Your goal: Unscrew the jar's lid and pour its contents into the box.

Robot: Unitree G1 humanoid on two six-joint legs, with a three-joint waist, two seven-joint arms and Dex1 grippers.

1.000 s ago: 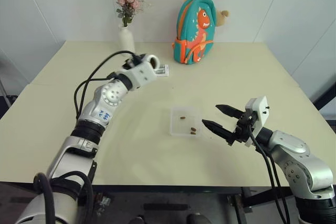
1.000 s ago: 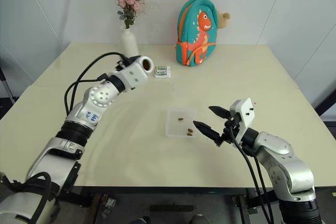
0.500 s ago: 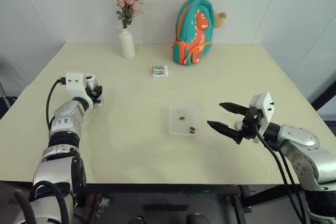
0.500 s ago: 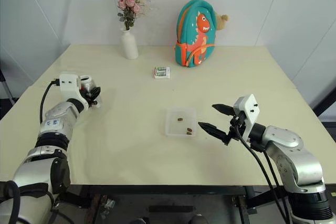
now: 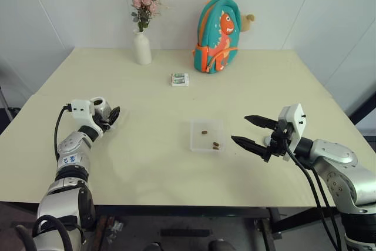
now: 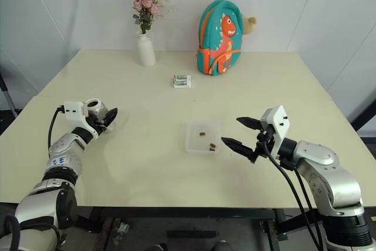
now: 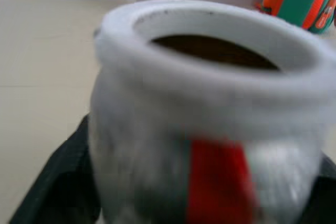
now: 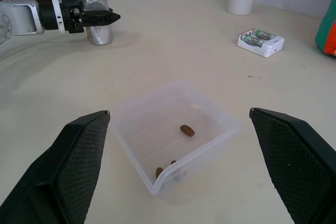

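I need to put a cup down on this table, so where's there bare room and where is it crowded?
Bare room: the wide stretch between the small clear labelled jar at the left and the shallow clear plastic box; also the right far corner beside the teal dinosaur backpack. Crowded: the far edge around the white flower vase and white-and-green packet.

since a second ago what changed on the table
The left gripper carried the jar from high near the vase back and down to the table's left side, stood it upright there, open mouth up, and its jaws now stand apart around it. The right gripper stayed open beside the box; pellets, packet and backpack unchanged.
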